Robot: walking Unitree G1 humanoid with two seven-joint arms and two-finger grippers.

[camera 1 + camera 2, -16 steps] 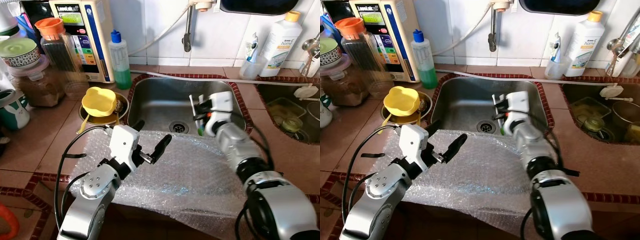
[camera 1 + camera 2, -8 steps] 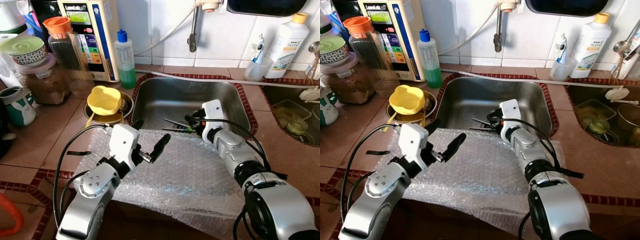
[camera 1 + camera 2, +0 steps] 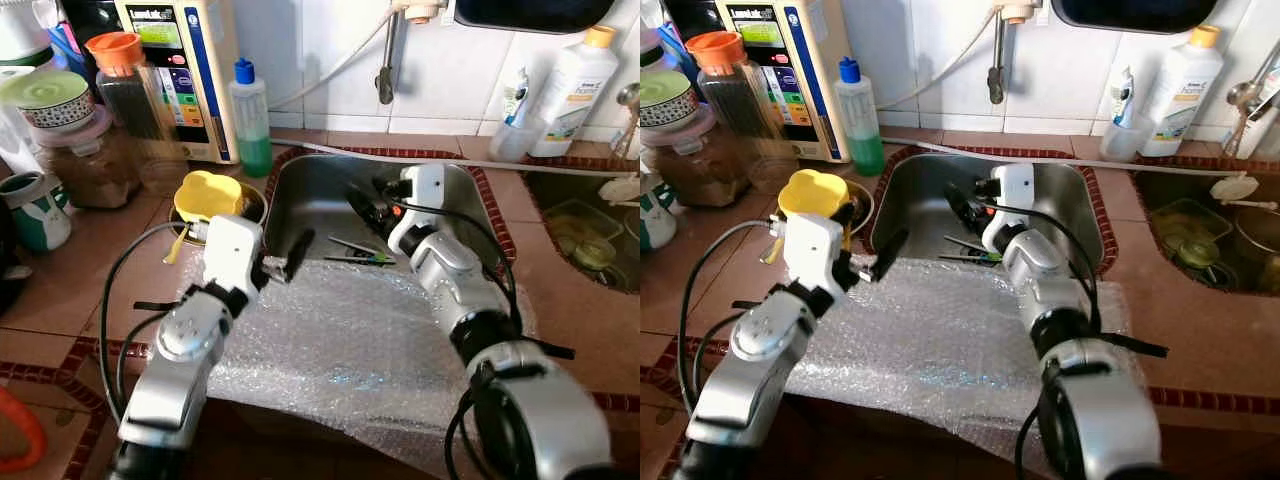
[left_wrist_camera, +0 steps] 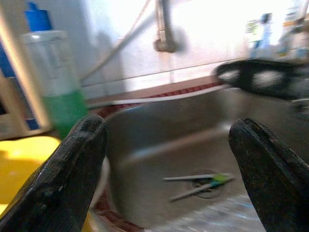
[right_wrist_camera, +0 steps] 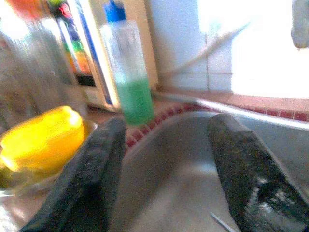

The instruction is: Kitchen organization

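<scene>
While both arms are reaching toward the stainless steel sink [image 3: 320, 195] in the upper middle of the frame, the right gripper [image 3: 362, 207] is hovering over the basin with fingers spread and empty. Thin metal chopsticks [image 3: 358, 252] are lying in the sink bottom. The left gripper [image 3: 285, 255], also spread wide, is moving above the far edge of the clear bubble wrap sheet [image 3: 350, 340].
</scene>
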